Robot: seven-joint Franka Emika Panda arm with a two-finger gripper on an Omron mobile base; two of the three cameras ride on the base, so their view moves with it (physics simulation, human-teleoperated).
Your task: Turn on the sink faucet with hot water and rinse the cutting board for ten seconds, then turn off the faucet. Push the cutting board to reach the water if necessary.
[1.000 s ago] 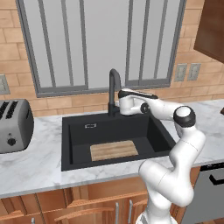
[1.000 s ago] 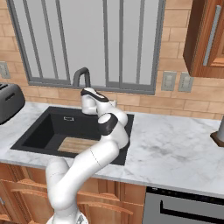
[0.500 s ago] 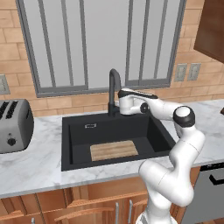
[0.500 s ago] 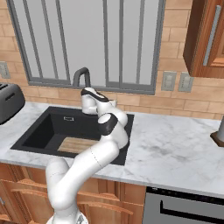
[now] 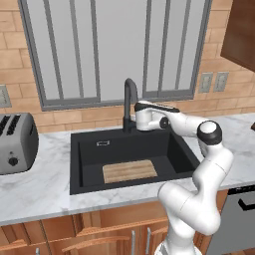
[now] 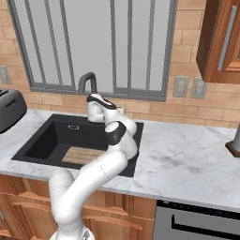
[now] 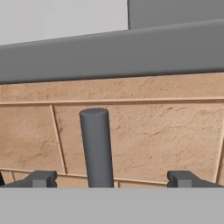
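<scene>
At the middle of the sink's back edge, the gripper (image 5: 135, 118) is hovering just beside the base of the sink faucet (image 5: 129, 102), with the white arm reaching in from the right across the tabletop (image 5: 45, 191). In the hand view, the two dark fingertips (image 7: 40, 178) are standing well apart, with a grey upright rod, the lever handle (image 7: 96, 146), rising between them nearer the left one; neither tip is touching it, and the brick wall (image 7: 166, 131) and grey window sill (image 7: 109, 52) are lying behind. The cutting board (image 5: 129, 171) is lying flat on the floor of the black basin, toward its front and roughly centred, its long side running left to right, well apart from the faucet. In the right base view the board (image 6: 84, 154) is showing partly behind the arm. A toaster (image 5: 15, 143) is sitting on the tabletop to the left of the sink.
</scene>
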